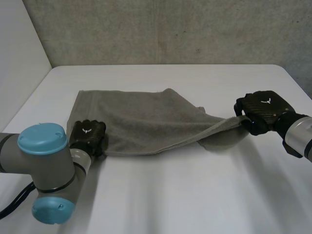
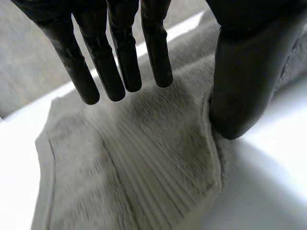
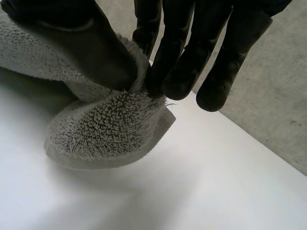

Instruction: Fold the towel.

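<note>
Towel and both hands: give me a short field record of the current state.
towel: grey terry, mostly flat on the white table, right end lifted and stretched
left hand: open, fingers straight, thumb at the towel's near edge, toward its left end
right hand: shut on the towel's right corner, pinched between thumb and fingers, held above the table
fold: not yet made
</note>
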`<state>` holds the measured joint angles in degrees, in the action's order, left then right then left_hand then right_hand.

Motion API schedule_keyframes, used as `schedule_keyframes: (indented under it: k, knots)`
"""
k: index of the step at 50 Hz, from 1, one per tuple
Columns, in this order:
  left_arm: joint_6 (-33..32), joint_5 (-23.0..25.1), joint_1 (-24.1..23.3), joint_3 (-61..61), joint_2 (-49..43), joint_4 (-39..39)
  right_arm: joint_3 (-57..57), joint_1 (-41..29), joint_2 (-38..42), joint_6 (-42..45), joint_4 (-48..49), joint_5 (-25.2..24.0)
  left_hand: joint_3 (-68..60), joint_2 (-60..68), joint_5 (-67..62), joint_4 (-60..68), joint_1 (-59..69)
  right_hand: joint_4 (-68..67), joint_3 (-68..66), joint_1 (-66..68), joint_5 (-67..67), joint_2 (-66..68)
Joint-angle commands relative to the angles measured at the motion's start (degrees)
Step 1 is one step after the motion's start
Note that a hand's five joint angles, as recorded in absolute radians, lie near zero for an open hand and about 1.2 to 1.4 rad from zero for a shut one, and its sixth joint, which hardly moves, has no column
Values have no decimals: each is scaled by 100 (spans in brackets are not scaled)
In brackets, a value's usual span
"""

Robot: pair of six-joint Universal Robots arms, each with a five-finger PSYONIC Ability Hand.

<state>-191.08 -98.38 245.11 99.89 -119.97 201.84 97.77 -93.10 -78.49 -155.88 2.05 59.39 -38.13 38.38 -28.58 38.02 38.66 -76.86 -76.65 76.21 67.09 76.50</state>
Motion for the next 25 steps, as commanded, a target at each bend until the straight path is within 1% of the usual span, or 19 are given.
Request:
schedule_keyframes:
  k: [1, 4, 5, 9, 14, 16, 17, 19, 20, 22, 25]
  knots:
    - [-44, 3, 98, 31, -35, -295, -66, 11, 1, -12, -3, 99, -119, 93, -73, 130, 66, -314, -335, 379, 291, 350]
    - [-61, -15, 160, 84, -35, -295, -74, 2, 10, -12, -3, 186, -287, 261, -241, 298, 234, -314, -335, 379, 291, 350]
    - [-61, -23, 195, 110, -35, -295, -74, 2, 18, -21, 6, 213, -520, 494, -475, 531, 467, -314, -335, 379, 291, 350]
    - [-35, -67, 204, 145, -18, -303, -74, -6, 27, -39, 6, 222, -1142, 1117, -1097, 1153, 1089, -314, -335, 379, 291, 350]
    - [9, -68, 204, 189, -18, -303, -66, -42, 27, -39, 6, 230, -1582, 1556, -1537, 1593, 1529, -314, -335, 379, 291, 350]
    - [9, -50, 204, 250, -9, -295, -57, -50, 27, -48, 6, 230, -2150, 2125, -2105, 2161, 2097, -314, -335, 379, 291, 350]
    - [9, -50, 204, 251, -9, -295, -57, -50, 27, -48, 6, 230, -2154, 2128, -2108, 2165, 2101, -314, -335, 379, 291, 350]
    - [9, -41, 204, 242, 17, -295, -48, -50, 27, -56, 6, 222, -2689, 2664, -2644, 2700, 2636, -314, -335, 379, 291, 350]
    - [9, -41, 204, 242, 18, -295, -48, -50, 27, -56, 6, 222, -2692, 2667, -2647, 2703, 2639, -314, -335, 379, 291, 350]
    - [9, -50, 204, 233, 96, -295, -48, -42, 10, -118, -3, 222, -4180, 4154, -4134, 4191, 4126, -314, -335, 379, 291, 350]
    - [0, -41, 204, 242, 280, -303, -83, -7, -34, -162, -29, 230, -4187, 4162, -4142, 4198, 4134, -314, -335, 379, 291, 350]
